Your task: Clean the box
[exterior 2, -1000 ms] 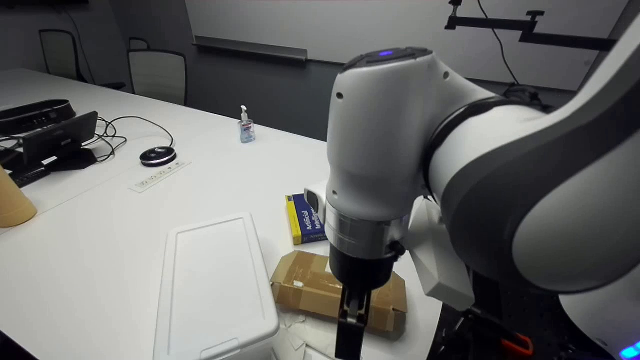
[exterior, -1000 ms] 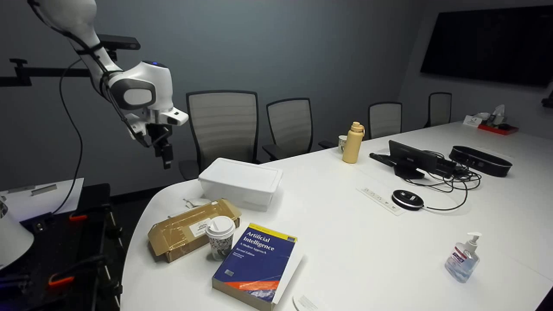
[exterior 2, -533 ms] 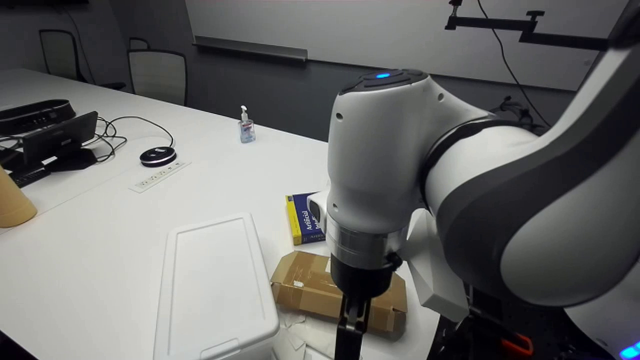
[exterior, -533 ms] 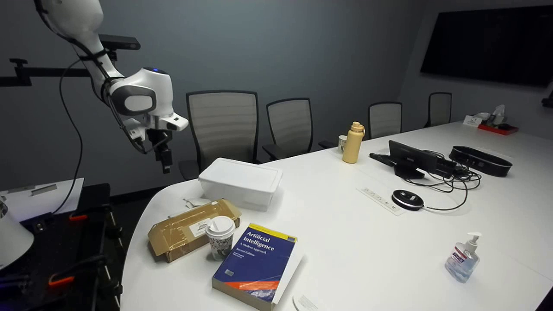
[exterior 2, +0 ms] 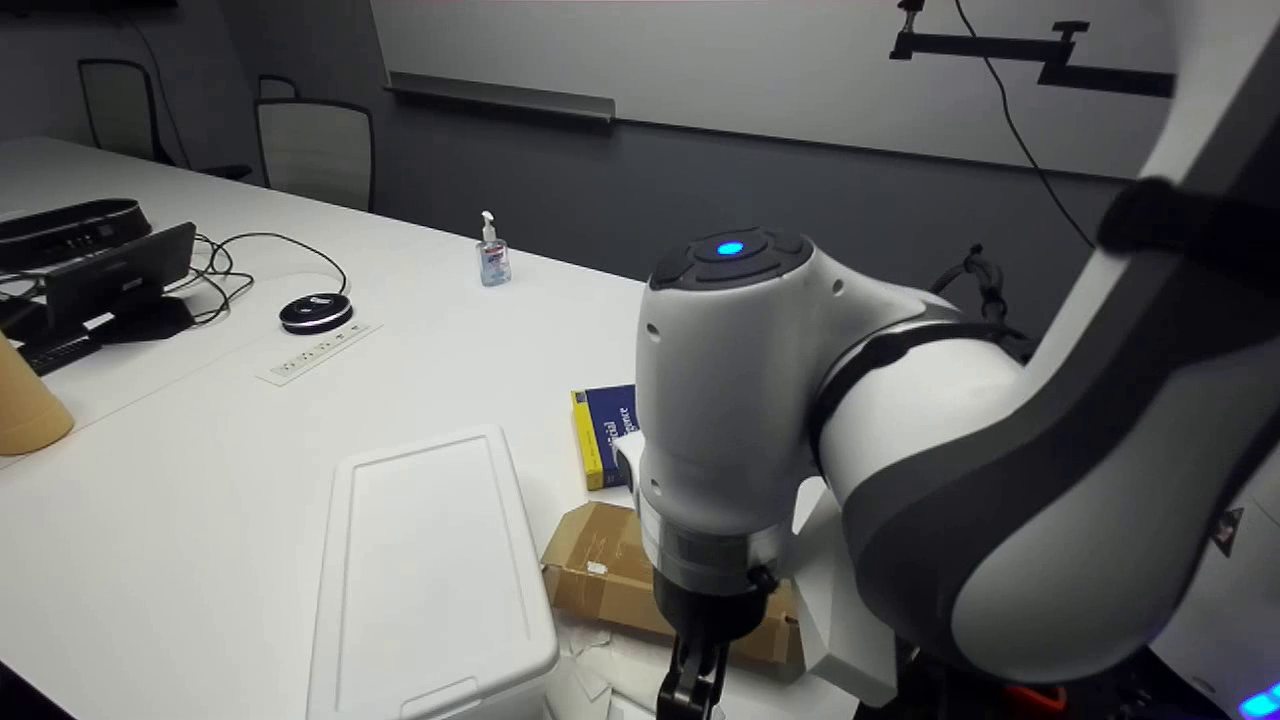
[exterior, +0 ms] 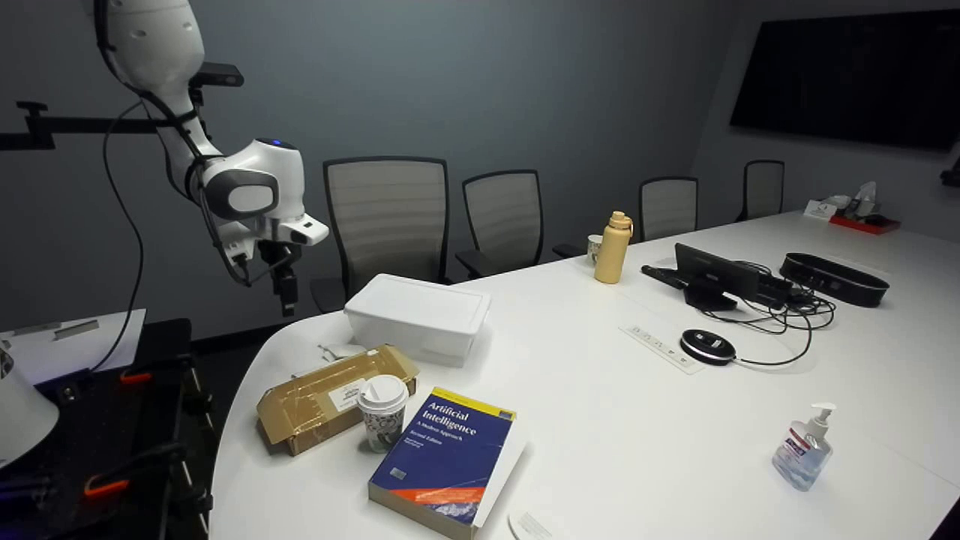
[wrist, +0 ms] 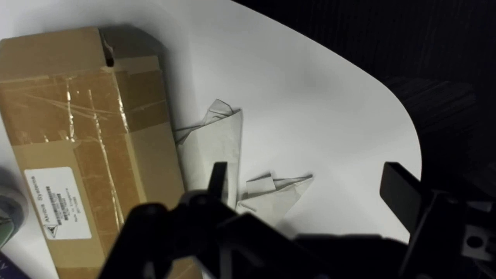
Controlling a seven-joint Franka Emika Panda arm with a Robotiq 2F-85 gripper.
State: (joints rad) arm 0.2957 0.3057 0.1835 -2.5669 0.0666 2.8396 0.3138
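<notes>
The tan-brown cardboard box (exterior: 307,405) lies on the white table in both exterior views (exterior 2: 600,580); its flaps stand out at the ends. It fills the left of the wrist view (wrist: 155,166), with tape and a white label. Crumpled whitish paper (exterior: 343,351) lies beside it, between the box and the table's edge; it shows in the wrist view as two pieces, one along the box (wrist: 213,143) and one apart (wrist: 279,197). My gripper (wrist: 308,182) is open and empty above the table. In the exterior views the gripper (exterior: 289,307) (exterior 2: 688,690) hangs pointing down, beside the box.
A lidded white container (exterior: 416,319) stands close to the box and paper. A paper cup (exterior: 382,420) and a blue book (exterior: 450,457) are on the box's other side. The table's rounded edge (wrist: 403,104) runs near the gripper. A sanitizer bottle (exterior: 802,454) stands farther off.
The arm and gripper have moved down toward the table, a little faster in the last half second. The box, paper and other objects have not moved.
</notes>
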